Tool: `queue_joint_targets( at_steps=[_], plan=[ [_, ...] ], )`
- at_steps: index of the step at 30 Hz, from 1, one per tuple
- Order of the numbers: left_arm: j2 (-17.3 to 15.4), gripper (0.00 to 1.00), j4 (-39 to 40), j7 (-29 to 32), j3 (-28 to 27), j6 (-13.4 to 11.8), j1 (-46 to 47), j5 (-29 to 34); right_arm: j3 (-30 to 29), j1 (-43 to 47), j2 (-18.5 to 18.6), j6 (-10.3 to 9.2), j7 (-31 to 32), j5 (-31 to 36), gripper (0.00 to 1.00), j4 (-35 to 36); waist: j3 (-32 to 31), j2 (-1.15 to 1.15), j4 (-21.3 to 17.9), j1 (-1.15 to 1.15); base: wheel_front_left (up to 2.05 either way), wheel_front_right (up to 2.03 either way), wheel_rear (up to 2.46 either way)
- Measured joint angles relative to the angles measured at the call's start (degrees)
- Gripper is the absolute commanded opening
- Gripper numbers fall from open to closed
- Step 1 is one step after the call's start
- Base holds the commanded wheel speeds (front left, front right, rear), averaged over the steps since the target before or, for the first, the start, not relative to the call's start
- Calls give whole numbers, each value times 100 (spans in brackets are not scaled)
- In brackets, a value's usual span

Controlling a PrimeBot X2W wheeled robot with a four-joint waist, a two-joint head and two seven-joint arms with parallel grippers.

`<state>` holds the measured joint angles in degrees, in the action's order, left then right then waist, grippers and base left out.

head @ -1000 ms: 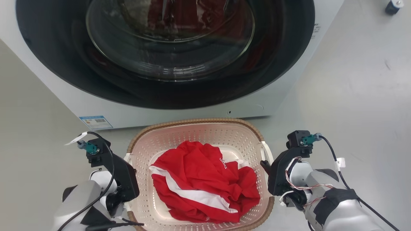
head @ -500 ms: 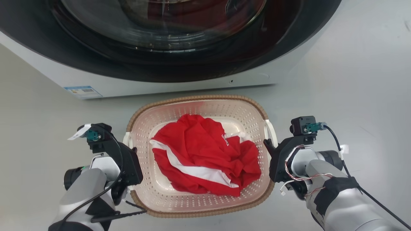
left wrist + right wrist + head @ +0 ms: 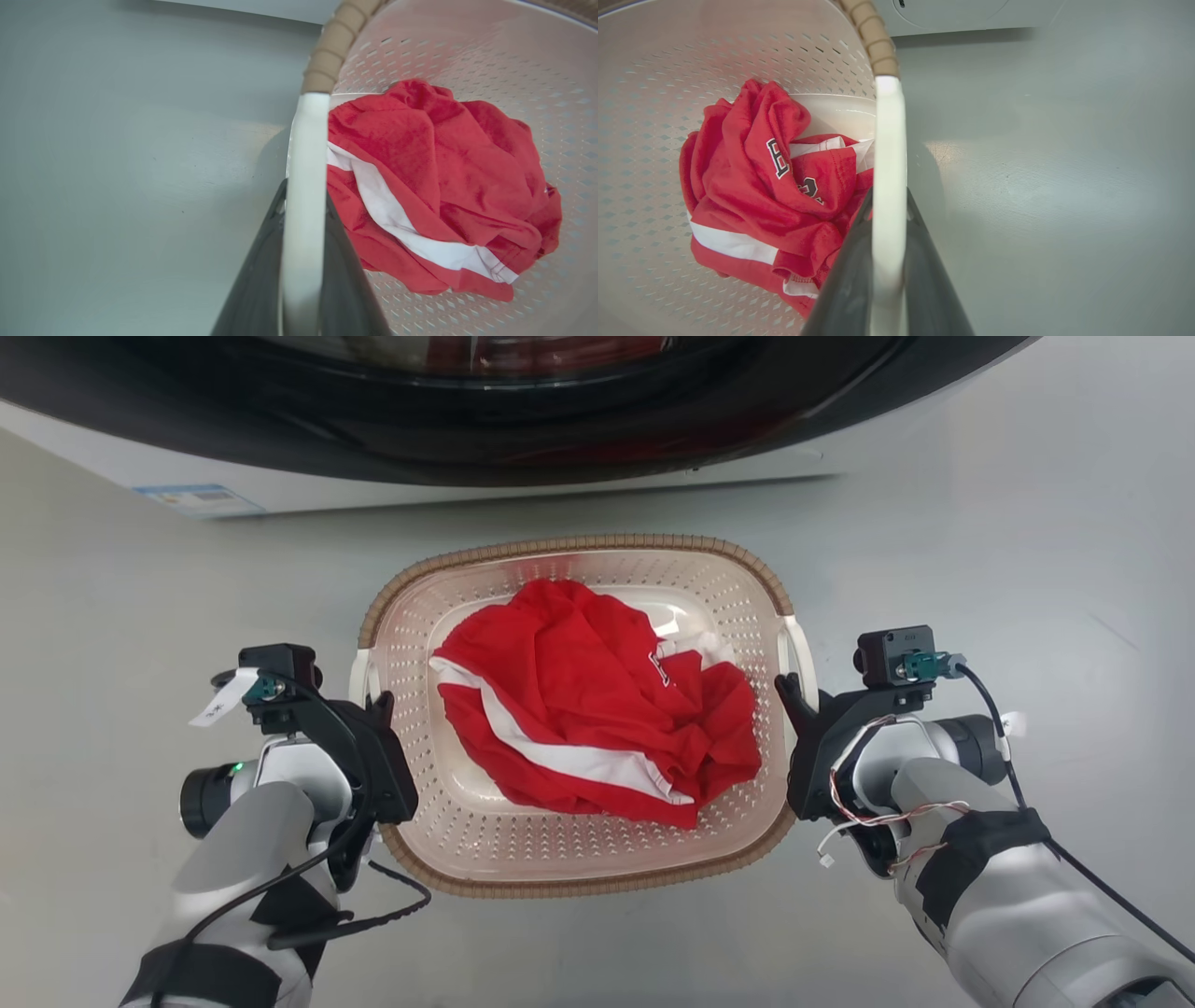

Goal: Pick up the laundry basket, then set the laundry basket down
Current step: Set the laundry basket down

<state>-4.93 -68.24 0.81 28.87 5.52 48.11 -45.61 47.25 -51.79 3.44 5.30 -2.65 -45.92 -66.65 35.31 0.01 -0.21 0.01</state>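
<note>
The laundry basket point(image 3: 569, 543) sits in the middle of the head view, on or just over the gray floor point(image 3: 980, 523). It is near the robot, and the big washing machine point(image 3: 560, 429) is on the far side. A crumpled red shirt point(image 3: 588, 709) with a white stripe lies inside it.

The left gripper point(image 3: 378, 709) is at the basket's left side and the right gripper point(image 3: 792, 691) is at its right side. Both sets of jaws are pinching a white handle. The left handle point(image 3: 303, 186) runs between two dark fingers, and so does the right handle point(image 3: 888, 186).

So the grabbing part looks done. I cannot tell for sure if the basket is still off the floor. Putting it all the way down and letting go look like the parts that are left.

The head view shows the whole basket and both arms at once, so you can see the two grips are across from each other. The pinch is hard to see from there. The wrist views show it up close, with a finger on each side of the handle. The right wrist view also shows black and white letters on the shirt much more clearly.
</note>
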Motion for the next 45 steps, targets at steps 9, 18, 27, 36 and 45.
queue_joint_targets(
  at_steps=[9,18,27,36,45],
  plan=[
    [31,0,-9,-302,68,-4,215,76,65,-203,35,1,-244,116,0,-98,587,0,28,0,0,0,0],
    [86,0,-77,-452,82,4,327,81,67,-304,43,1,-405,154,0,-229,957,0,54,-1,0,0,0],
    [103,0,-189,-569,107,54,336,82,107,-307,34,23,-531,160,0,-304,1032,0,63,-1,0,0,0],
    [120,100,-225,-651,149,59,367,100,159,-309,36,26,-711,212,100,-339,995,-1,65,-2,0,0,0],
    [135,100,-256,-705,167,103,470,100,197,-360,35,69,-861,266,100,-375,968,-1,89,-2,0,0,0]
  ],
)
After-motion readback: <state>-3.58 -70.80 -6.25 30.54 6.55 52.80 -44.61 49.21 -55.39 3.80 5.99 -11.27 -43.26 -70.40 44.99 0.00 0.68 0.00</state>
